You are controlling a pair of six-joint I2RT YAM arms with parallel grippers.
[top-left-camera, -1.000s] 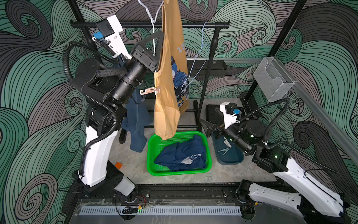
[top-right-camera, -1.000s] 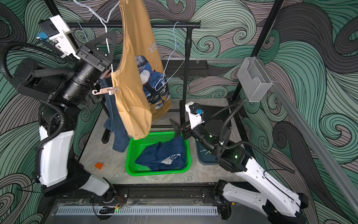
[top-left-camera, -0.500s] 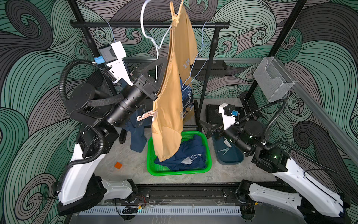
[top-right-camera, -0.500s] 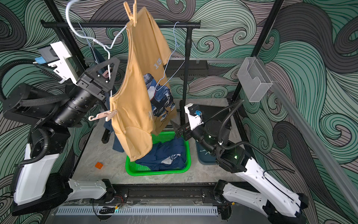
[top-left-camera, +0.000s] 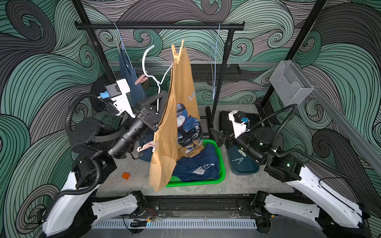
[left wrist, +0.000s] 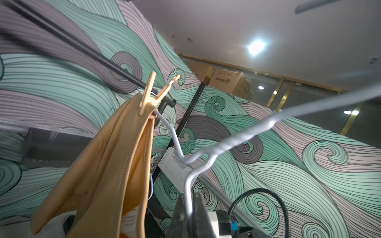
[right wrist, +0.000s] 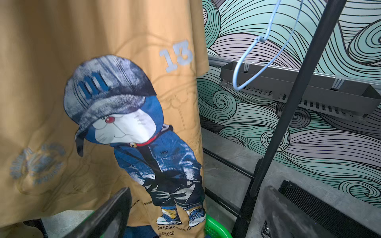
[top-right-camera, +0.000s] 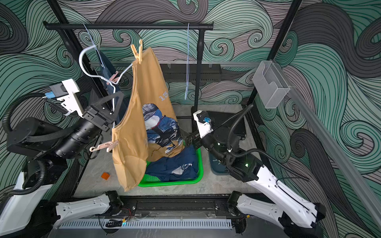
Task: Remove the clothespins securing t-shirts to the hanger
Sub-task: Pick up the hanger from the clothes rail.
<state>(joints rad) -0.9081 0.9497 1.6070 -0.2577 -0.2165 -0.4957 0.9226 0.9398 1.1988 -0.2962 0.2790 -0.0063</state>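
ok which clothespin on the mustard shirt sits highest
The tan plastic clothespin at the mustard t-shirt's top corner; the pale pink clothespin clips its side edge lower down.

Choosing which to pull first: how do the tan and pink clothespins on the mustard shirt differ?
The tan clothespin stands upright; the pink clothespin sticks out sideways. The tan one sits at the mustard shirt's top, the pink one lower on its edge. The tan one pins cloth to the white hanger; whether the pink one does is hidden. Both bite that shirt.

Tan clothespin (top-left-camera: pixel 178 53) atop mustard t-shirt (top-left-camera: pixel 183 86) on white hanger (top-left-camera: pixel 158 94)
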